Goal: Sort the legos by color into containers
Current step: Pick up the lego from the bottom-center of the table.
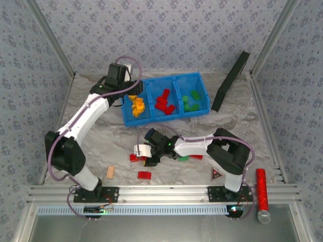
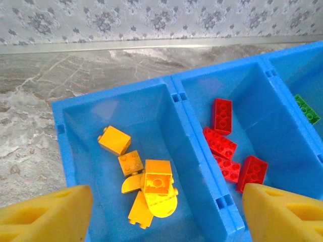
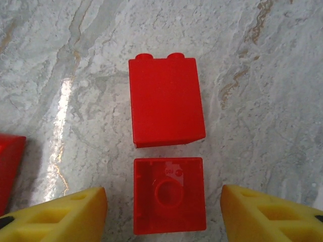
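Marbled tabletop (image 1: 101,136) with blue three-compartment bin (image 1: 171,76) at its far side.
Left gripper (image 2: 166,194) spread wide, empty, above yellow bricks (image 2: 151,184) in left compartment; red bricks (image 2: 222,143) middle, green bricks (image 1: 191,101) right. Right gripper (image 3: 162,194) spread wide, astride loose red brick (image 3: 169,194) on tabletop.

Red brick (image 3: 9,169) cut off, left edge.

Lab; wallpapered panels (image 1: 166,35), aluminium rails (image 1: 166,191)
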### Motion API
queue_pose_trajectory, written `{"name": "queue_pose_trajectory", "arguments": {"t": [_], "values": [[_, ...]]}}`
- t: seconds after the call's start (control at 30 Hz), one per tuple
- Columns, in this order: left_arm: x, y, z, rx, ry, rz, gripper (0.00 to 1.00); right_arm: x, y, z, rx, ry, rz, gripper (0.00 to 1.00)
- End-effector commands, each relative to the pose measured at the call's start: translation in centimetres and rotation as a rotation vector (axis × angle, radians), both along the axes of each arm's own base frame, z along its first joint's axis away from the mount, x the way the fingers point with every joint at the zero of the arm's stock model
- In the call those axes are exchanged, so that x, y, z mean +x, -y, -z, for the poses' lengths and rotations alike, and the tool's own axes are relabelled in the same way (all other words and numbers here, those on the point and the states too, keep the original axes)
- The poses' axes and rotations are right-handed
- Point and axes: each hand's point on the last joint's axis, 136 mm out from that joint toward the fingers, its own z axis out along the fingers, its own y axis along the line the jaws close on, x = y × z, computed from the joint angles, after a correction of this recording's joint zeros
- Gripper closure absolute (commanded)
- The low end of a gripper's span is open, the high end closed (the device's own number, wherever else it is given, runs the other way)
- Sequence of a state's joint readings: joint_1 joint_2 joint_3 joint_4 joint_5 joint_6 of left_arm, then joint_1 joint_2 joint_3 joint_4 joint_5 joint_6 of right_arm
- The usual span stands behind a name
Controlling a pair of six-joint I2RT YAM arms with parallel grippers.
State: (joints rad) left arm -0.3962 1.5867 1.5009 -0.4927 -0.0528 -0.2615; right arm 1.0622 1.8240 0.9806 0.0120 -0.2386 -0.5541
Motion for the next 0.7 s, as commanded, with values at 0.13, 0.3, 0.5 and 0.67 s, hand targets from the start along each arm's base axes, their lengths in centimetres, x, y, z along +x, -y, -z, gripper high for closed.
{"name": "queue_pose_trajectory", "arguments": {"t": [0.13, 0.3, 0.5, 0.67], "values": [[-2.3, -2.2, -0.3, 0.051, 0.004, -0.031, 0.21, 0.4, -0.6, 0.8, -0.033, -0.016, 0.024, 0.46], [-3.4, -3.1, -0.4, 0.073, 0.005, -0.042, 0.21, 0.8, -0.2, 1.3, -0.052, -0.008, 0.042, 0.62], [-4.9, -4.4, -1.4, 0.091, 0.038, -0.063, 0.2, 2.8, 1.1, -0.4, -0.008, 0.01, 0.146, 0.76], [-6.1, -5.6, -1.1, 0.13, 0.033, -0.084, 0.19, 6.4, 4.1, -3.8, 0.028, 0.051, 0.291, 0.8]]}}
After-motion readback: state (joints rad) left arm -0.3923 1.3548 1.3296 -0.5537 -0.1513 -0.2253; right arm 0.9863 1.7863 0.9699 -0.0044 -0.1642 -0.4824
